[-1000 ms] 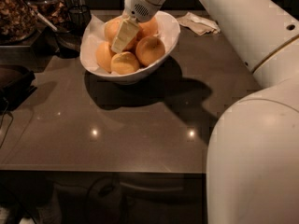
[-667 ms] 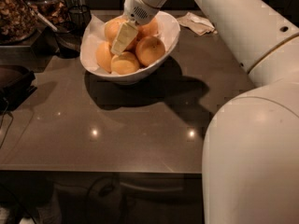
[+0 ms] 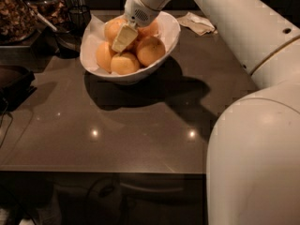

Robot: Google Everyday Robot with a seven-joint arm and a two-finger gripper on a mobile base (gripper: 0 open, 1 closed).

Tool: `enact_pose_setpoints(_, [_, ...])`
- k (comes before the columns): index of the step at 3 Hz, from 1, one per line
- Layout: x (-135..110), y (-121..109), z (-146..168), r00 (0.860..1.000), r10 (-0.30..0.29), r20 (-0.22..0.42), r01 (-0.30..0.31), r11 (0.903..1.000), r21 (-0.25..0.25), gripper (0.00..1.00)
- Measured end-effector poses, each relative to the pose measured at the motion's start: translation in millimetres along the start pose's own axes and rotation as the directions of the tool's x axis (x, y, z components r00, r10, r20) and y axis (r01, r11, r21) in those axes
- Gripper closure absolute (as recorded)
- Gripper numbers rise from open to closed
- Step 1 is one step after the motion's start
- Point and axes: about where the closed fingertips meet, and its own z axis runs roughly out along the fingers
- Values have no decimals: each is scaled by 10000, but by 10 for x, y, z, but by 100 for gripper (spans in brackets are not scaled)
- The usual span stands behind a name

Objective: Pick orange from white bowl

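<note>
A white bowl [image 3: 167, 40] with paper lining stands at the far middle of the dark table and holds several oranges. The nearest oranges are one at the front [image 3: 124, 63], one at the right [image 3: 150, 50] and one at the left [image 3: 104, 55]. My gripper [image 3: 123, 39] reaches down into the bowl from the arm above, its pale finger lying over the middle of the pile, against an orange at the back [image 3: 114, 28]. The fruit under the finger is partly hidden.
A crumpled napkin [image 3: 198, 23] lies behind the bowl to the right. Dark cups and a container of brown food [image 3: 18, 13] stand at the far left. A dark tray [image 3: 14, 78] sits at the left edge. My arm's large white body [image 3: 253, 163] fills the right foreground.
The gripper has stayed in the bowl over the oranges, with only a slight shift. The oranges have not visibly moved.
</note>
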Motion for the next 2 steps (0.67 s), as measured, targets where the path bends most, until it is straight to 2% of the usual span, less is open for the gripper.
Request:
enact_pose_setpoints(1, [-3,2,-9,10000,13,72,-14,10000,53,92])
enact_pose_setpoints(2, [-55,30,-53,9993,-43,381,39,10000,90,100])
